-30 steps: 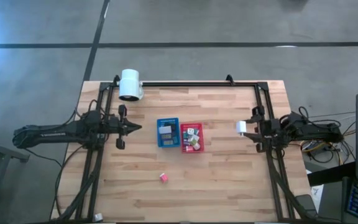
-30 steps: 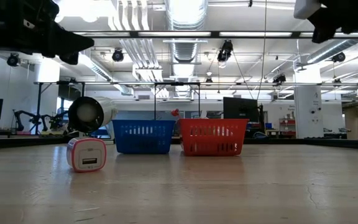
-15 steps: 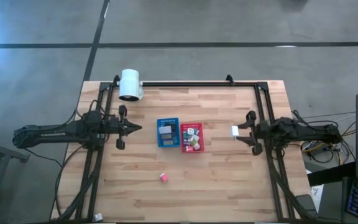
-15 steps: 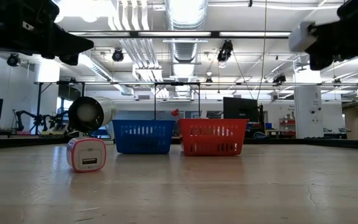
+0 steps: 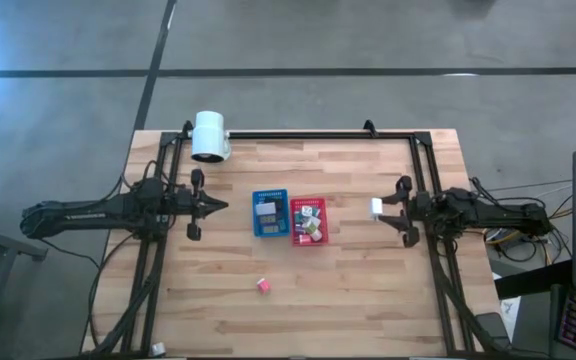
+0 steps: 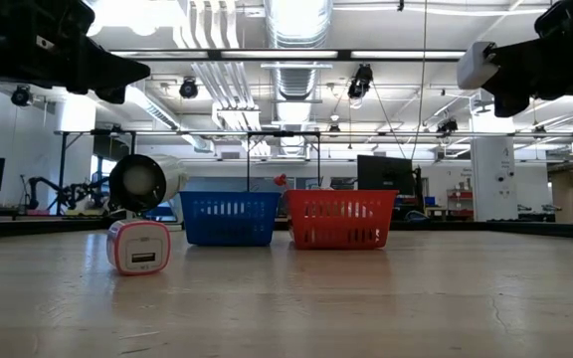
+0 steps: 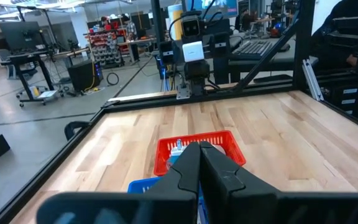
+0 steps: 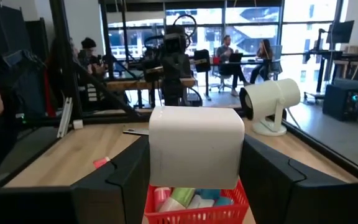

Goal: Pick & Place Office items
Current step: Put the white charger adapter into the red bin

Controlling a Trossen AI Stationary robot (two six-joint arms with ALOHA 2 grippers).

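My right gripper [image 5: 384, 208] hovers level at the table's right side, shut on a white block [image 8: 196, 146], one of the office items. The blue tray [image 5: 268, 213] and the red tray [image 5: 309, 221] stand side by side mid-table, each with small items inside. A pink-and-white cube [image 6: 138, 247] rests on the wood toward the near edge. At the left, my left gripper [image 5: 220, 206] hangs shut and holds nothing, pointing level at the trays. My right gripper pinches the white block by its two opposite sides [image 8: 157, 155] between the two fingers [image 8: 126, 180]. The fingers come level from the table's right. The block is lifted well clear of the table and sits upright between them.
A big white cylinder [image 5: 209, 135] stands at the far left corner. Dark frame rails [image 5: 318, 134] run along the far edge and both sides of the table. Bare wood lies between the trays and each arm.
My right gripper has sunk with the white block and shifted a little toward the table's left, rolling slightly; it stays shut on the block.
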